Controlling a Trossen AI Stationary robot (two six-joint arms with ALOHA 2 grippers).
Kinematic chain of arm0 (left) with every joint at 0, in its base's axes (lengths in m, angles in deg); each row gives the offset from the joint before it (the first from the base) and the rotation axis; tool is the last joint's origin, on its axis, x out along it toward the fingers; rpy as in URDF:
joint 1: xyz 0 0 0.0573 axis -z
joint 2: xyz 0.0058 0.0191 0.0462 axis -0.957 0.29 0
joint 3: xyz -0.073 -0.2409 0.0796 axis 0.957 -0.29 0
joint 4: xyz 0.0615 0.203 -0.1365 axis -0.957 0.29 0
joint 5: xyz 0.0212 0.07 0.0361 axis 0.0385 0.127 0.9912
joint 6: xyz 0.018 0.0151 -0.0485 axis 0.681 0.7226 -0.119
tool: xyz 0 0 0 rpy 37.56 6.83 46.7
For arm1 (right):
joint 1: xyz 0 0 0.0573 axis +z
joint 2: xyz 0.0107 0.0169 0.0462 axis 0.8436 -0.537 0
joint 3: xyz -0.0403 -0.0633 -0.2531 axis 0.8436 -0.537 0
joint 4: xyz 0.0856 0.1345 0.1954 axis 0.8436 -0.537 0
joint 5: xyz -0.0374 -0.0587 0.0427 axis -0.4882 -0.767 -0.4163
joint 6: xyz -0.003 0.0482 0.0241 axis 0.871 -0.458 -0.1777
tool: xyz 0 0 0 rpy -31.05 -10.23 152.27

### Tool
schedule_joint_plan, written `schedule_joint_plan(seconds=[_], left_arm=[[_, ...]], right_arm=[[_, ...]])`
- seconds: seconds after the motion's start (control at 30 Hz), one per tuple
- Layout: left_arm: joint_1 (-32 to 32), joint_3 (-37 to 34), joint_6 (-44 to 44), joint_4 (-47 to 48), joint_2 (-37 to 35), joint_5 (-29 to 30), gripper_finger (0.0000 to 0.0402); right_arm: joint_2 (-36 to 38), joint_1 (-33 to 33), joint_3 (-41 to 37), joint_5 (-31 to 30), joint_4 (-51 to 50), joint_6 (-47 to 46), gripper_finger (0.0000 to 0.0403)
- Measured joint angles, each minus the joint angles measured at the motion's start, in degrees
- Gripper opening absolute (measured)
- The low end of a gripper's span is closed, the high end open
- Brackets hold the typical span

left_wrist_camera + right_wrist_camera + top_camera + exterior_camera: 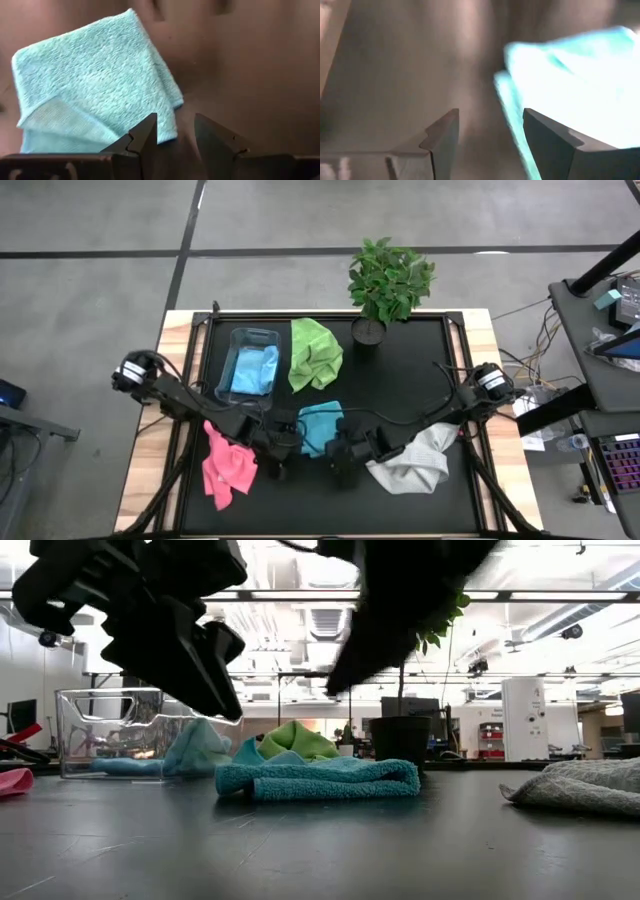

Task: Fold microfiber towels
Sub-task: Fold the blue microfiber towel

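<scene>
A light blue towel (320, 427) lies folded flat on the black mat, in the near middle; it also shows in the low view (318, 778) and the left wrist view (95, 80). My left gripper (281, 447) hovers open just left of it, clear of the table in the low view (205, 675). My right gripper (341, 463) hovers open just near-right of it, with the towel's edge (560, 75) beyond its fingers. A pink towel (227, 465) lies crumpled at the near left, a grey-white one (415, 462) at the near right, and a lime green one (314, 353) at the far middle.
A clear plastic bin (232, 350) at the far left holds a second light blue towel (254, 370). A potted plant (386, 280) stands at the far edge. Wooden table borders (150, 440) frame the mat.
</scene>
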Motion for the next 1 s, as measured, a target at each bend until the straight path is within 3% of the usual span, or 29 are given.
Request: schedule_joint_plan(seconds=[0.2, 0.4, 0.8, 1.0], left_arm=[[1.0, 0.0, 0.3, -8.2, 2.2, 0.0, 0.0116], [2.2, 0.0, 0.1, -12.1, 5.2, 0.0, 0.0115], [2.1, 2.2, -1.6, -17.1, 13.2, 0.6, 0.0068], [2.1, 2.1, -1.8, -16.2, 13.3, 8.0, 0.0049]], right_arm=[[0.0, 0.6, -1.8, -9.2, -7.7, 7.1, 0.0210], [0.0, 0.2, -6.0, -8.9, -4.4, 12.7, 0.0186], [-0.1, -0.8, -10.5, -8.8, -0.8, 12.2, 0.0127], [-0.1, -0.8, -10.5, -8.8, -0.2, 11.5, 0.0072]])
